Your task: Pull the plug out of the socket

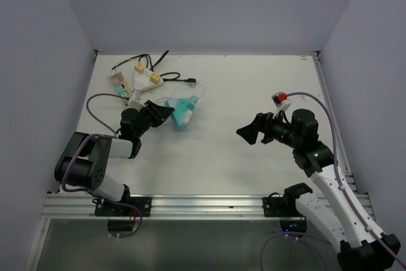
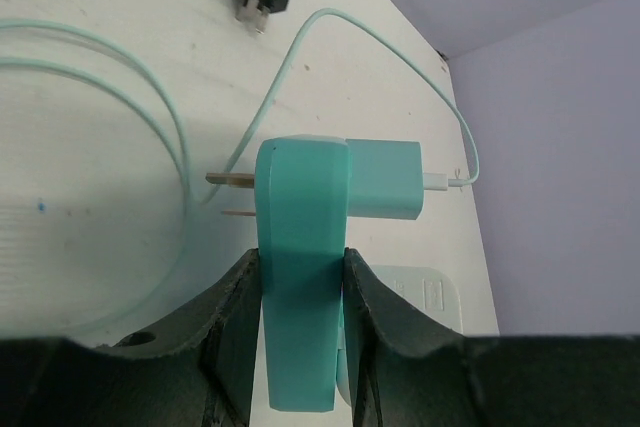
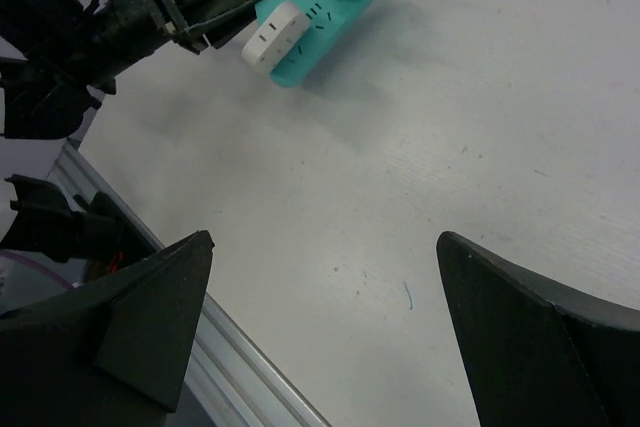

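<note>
Left pincer (image 2: 302, 269) is pinching the teal socket (image 2: 303, 197), the plug (image 2: 385, 179) sticking out sideways.
Both are sitting left of the bench (image 1: 216, 163) centre, well off every edge; right pincer (image 3: 325, 239) is hanging spread just right of the centre.

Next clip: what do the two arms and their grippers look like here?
Both arms have black joints and white links: the left arm looks mostly black, the right arm mostly white. A purple cable trails along each. The left gripper and right gripper have black, wedge-shaped fingers.
</note>
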Controlling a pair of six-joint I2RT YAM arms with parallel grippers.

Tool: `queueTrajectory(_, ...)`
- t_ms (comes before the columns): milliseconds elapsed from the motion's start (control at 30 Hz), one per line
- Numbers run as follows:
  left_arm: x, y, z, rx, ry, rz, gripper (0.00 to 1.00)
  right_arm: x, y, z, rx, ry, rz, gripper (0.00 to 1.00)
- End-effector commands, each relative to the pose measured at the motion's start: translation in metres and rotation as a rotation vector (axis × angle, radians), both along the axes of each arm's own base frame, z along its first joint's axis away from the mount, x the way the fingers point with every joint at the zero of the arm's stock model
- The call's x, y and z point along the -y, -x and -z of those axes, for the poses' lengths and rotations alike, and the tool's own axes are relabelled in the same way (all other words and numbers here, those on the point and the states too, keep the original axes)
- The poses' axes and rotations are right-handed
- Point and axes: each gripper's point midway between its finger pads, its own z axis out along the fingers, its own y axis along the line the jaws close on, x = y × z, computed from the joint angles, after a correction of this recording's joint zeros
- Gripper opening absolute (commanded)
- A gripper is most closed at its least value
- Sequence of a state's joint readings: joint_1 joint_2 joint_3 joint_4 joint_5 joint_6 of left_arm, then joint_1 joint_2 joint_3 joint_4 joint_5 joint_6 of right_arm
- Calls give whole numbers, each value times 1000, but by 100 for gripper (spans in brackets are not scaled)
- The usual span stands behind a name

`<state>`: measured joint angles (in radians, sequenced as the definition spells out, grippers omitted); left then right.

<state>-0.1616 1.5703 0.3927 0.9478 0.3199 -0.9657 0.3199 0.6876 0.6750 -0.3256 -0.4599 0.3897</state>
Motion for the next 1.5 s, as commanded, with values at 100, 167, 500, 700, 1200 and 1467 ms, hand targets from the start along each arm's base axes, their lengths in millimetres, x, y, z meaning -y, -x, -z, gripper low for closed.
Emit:
queueTrajectory(100, 23, 27, -43, 178, -78, 55, 0, -16, -16, 13, -150, -154, 70, 99)
queueTrajectory(167, 32, 36, -41, 188, -129, 72, 0, -22, -20, 18, -168, -176, 91, 99)
queueTrajectory(500, 46, 65, -36, 207, -257, 27, 0, -65, -33, 45, -313, -280, 235, 89)
queueTrajectory(700, 65, 78, -28, 207, -294, 46, 0, -108, -31, 75, -383, -271, 235, 85)
queueTrajectory(1200, 79, 95, -13, 217, -385, 34, 0, -158, -28, 124, -518, -252, 221, 62)
queueTrajectory(1467, 81, 99, -2, 207, -412, 45, 7, -161, -28, 136, -538, -249, 217, 18)
